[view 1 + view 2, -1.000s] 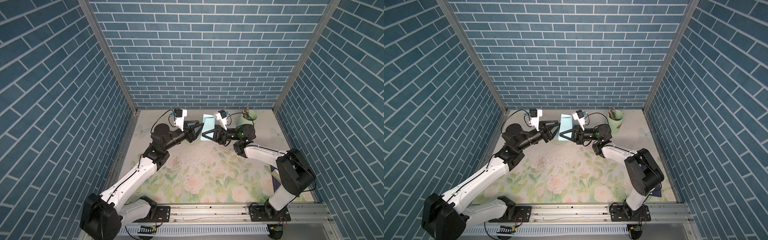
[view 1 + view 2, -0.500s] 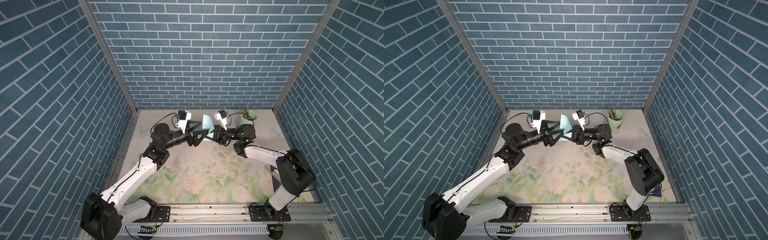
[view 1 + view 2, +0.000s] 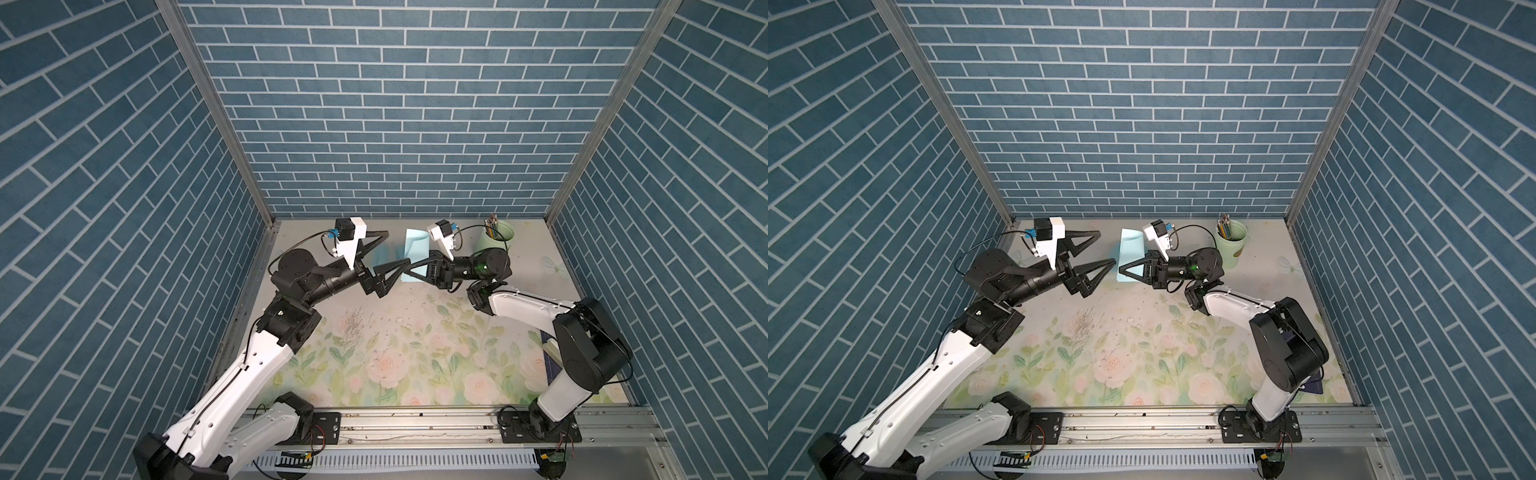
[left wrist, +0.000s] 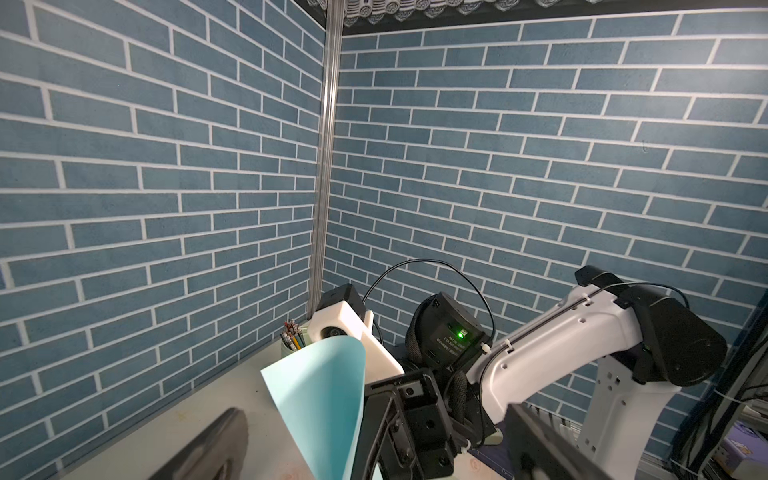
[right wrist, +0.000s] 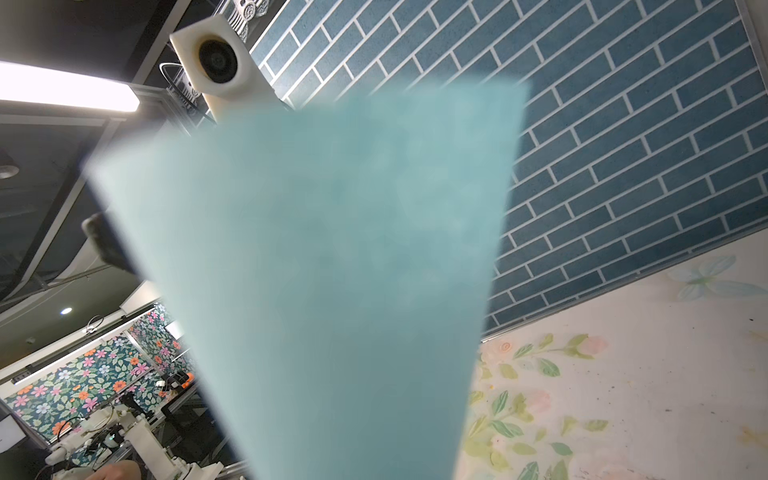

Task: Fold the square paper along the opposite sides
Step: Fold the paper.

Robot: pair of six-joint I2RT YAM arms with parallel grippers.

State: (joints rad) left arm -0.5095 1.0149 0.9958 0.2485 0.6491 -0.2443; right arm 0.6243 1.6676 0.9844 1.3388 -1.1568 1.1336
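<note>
The pale blue paper (image 3: 1131, 249) is off the counter (image 3: 415, 353), up near the back wall. It stands almost on edge and its top corner curls over. The right gripper (image 3: 1121, 272) has its jaws clamped together on the lower part of the sheet and carries it alone. The left gripper (image 3: 1106, 247) hangs just beside the paper with its jaws spread wide and nothing between them. In the top right view it looks clear of the sheet. A green pencil cup (image 3: 498, 242) stands on the counter behind the right arm, near the back corner.
</note>
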